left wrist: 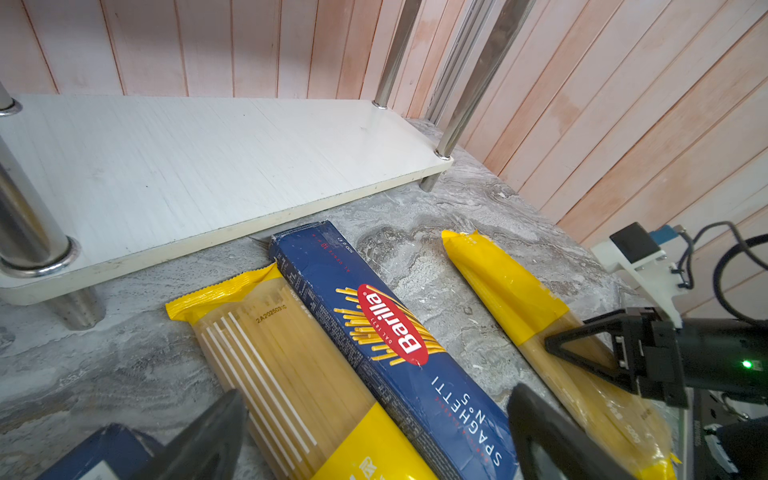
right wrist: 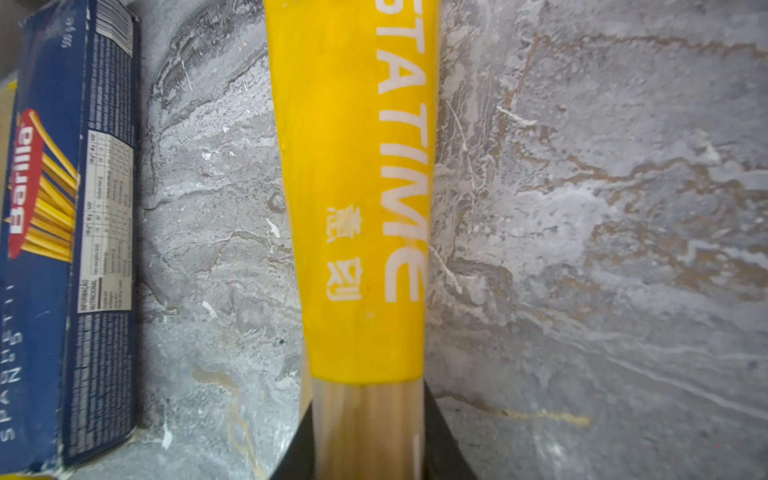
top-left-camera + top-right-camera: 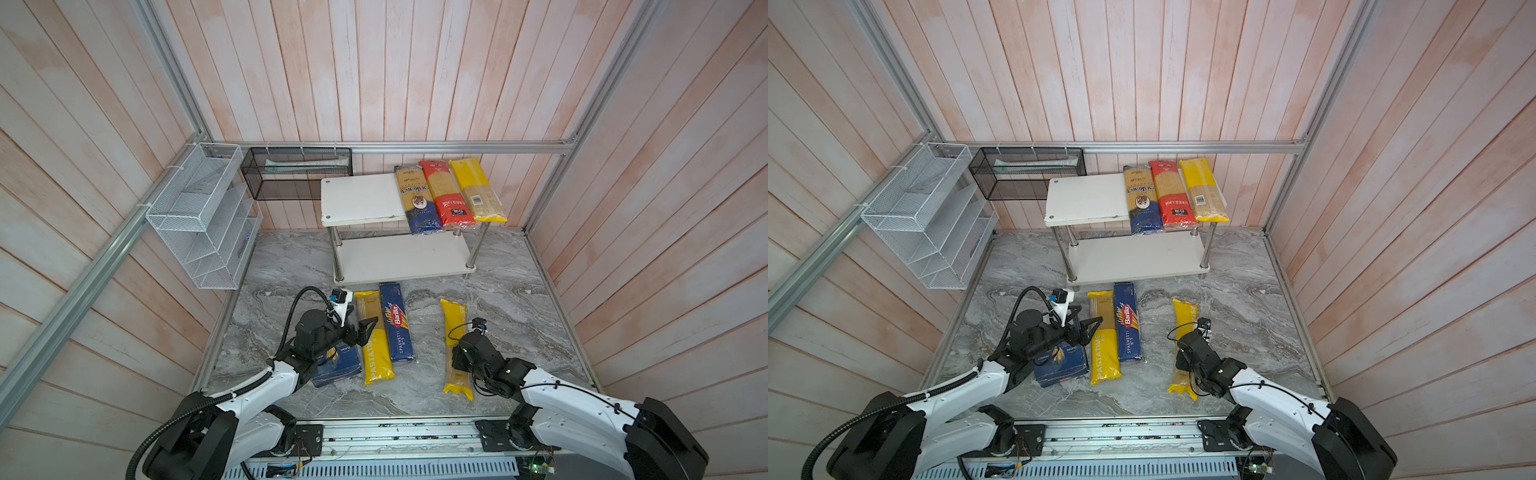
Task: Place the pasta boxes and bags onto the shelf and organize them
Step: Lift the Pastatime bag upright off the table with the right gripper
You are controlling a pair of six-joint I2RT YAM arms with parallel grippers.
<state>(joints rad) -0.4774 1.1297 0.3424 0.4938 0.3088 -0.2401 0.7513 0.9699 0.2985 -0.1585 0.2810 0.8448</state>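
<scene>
The white two-tier shelf (image 3: 361, 199) stands at the back. On its top board lie a gold-and-blue bag (image 3: 417, 199), a red bag (image 3: 446, 195) and a yellow bag (image 3: 478, 191). A wide blue box (image 3: 338, 365), a yellow PASTATIME bag (image 3: 376, 345) and the Barilla Spaghetti box (image 3: 397, 322) lie side by side on the table. My left gripper (image 3: 365, 328) hovers open over them (image 1: 374, 449). Further right lies another yellow PASTATIME bag (image 3: 453, 316). My right gripper (image 2: 370, 449) is shut on its clear middle part, one finger on each side.
A white wire-mesh organizer (image 3: 199, 216) and a black mesh basket (image 3: 297, 172) hang on the left and back walls. The shelf's lower board (image 3: 399, 257) is bare, as is the left half of the top board. Wooden walls close in the marble table (image 3: 519, 299).
</scene>
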